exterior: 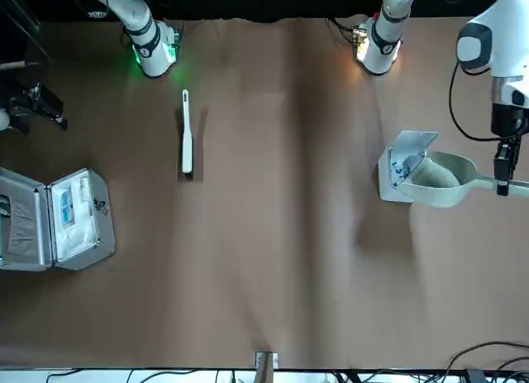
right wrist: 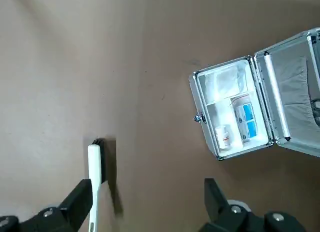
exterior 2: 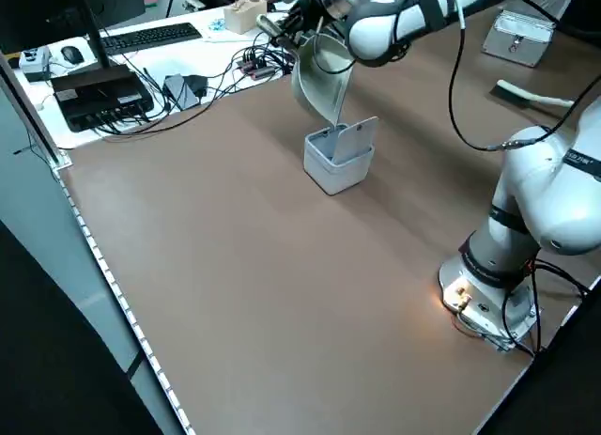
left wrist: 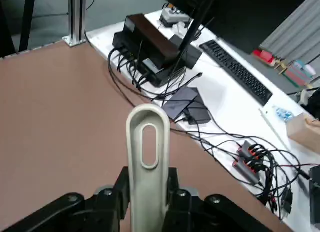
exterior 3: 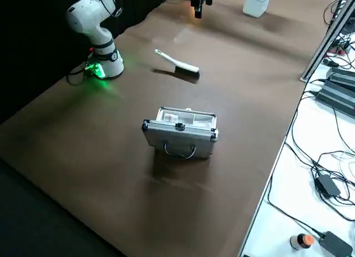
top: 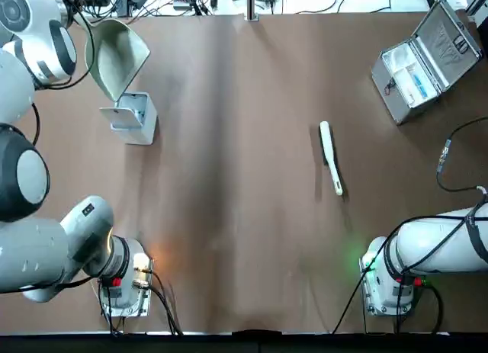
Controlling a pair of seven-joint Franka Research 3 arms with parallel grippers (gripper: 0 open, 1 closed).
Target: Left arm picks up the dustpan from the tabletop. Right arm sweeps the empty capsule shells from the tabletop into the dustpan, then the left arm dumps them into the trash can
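Your left end effector (left wrist: 146, 202) pinches the one dustpan (exterior: 442, 178) by its handle, tipped over the single trash can (exterior: 400, 169), while your right end effector (right wrist: 145, 204), well away, hangs spread above one brush (top: 330, 156).

Two white-and-grey jointed arms — left arm (top: 46, 250) with orange-lit base and red button, right arm (top: 442, 242) green-lit, black cables looped round.
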